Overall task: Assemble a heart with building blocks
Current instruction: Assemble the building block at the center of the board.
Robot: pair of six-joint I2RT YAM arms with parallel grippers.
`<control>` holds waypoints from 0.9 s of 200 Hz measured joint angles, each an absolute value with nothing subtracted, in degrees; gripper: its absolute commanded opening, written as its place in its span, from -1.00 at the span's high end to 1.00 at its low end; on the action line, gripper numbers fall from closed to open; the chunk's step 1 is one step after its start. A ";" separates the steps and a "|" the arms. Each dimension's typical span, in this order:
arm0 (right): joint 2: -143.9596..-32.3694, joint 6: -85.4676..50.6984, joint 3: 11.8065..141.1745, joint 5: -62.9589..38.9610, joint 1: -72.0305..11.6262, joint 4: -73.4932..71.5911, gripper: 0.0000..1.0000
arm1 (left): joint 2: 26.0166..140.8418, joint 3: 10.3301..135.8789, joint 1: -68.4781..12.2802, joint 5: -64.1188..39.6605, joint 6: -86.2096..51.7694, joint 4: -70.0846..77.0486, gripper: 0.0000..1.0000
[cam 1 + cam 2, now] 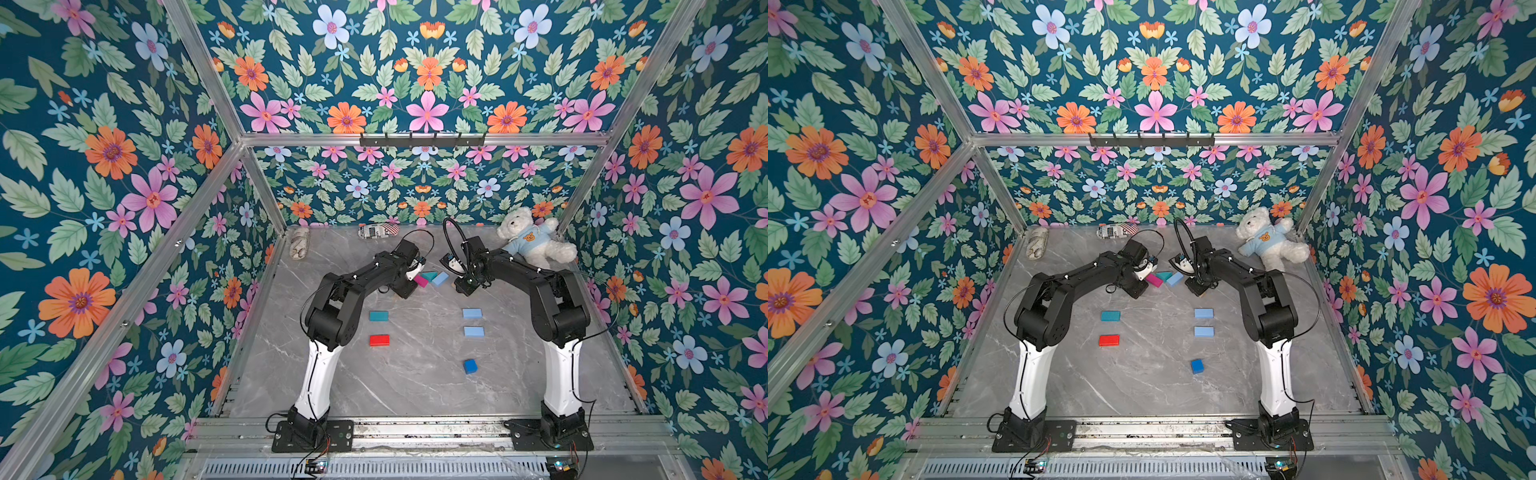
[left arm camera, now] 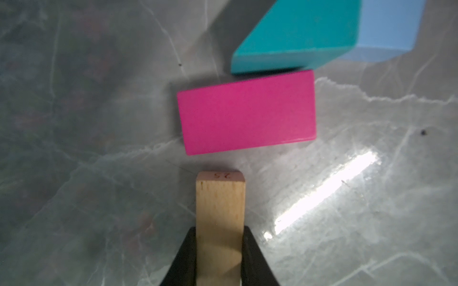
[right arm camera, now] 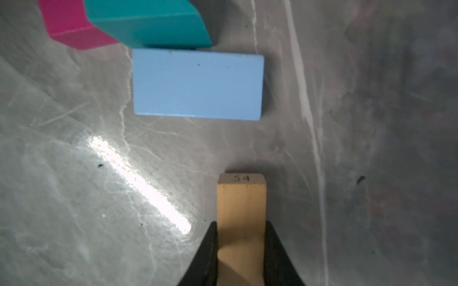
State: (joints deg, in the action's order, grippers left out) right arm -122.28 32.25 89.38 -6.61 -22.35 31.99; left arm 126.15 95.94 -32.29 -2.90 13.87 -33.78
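Note:
At the far middle of the table a teal triangle lies between a magenta block and a light blue block, all close together. In the left wrist view my left gripper is shut on a tan block, whose end hangs just short of the magenta block. My right gripper is shut on another tan block, a little short of the light blue block. Loose on the table lie a teal rectangle, a red block, two light blue blocks and a dark blue cube.
A white teddy bear in a blue shirt lies at the back right corner. A patterned pouch rests by the back wall and a pale bundle by the back left corner. Floral walls on aluminium frames enclose the marble table.

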 measured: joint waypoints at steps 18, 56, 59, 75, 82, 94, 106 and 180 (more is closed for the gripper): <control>-122.67 32.23 89.82 -6.68 -22.57 32.01 0.73 | 126.41 96.16 -32.29 -2.85 13.65 -33.12 0.49; -123.52 31.99 90.89 -7.09 -22.72 32.05 0.73 | 126.85 96.60 -32.29 -2.85 13.28 -32.42 0.49; -123.59 31.99 90.96 -7.09 -22.72 32.05 0.73 | 126.89 96.64 -32.29 -2.85 13.28 -32.40 0.49; -123.87 31.38 91.35 -7.29 -22.76 32.03 0.73 | 127.07 96.82 -32.29 -2.85 13.23 -32.14 0.48; -123.96 31.38 91.50 -7.35 -22.76 32.05 0.73 | 127.15 96.90 -32.29 -2.85 13.21 -32.01 0.48; -124.11 31.38 91.70 -7.46 -22.76 32.12 0.73 | 127.28 97.08 -32.29 -2.85 13.02 -31.77 0.49; -124.18 31.38 91.81 -7.46 -22.76 32.21 0.73 | 127.50 97.34 -32.29 -2.85 12.75 -31.73 0.49; -124.49 31.24 92.20 -7.49 -22.81 32.47 0.73 | 127.92 97.97 -32.34 -2.76 12.53 -31.38 0.47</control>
State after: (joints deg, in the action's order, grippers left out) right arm -124.49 31.24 92.20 -7.49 -22.81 32.47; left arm 127.92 97.97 -32.34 -2.76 12.53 -31.38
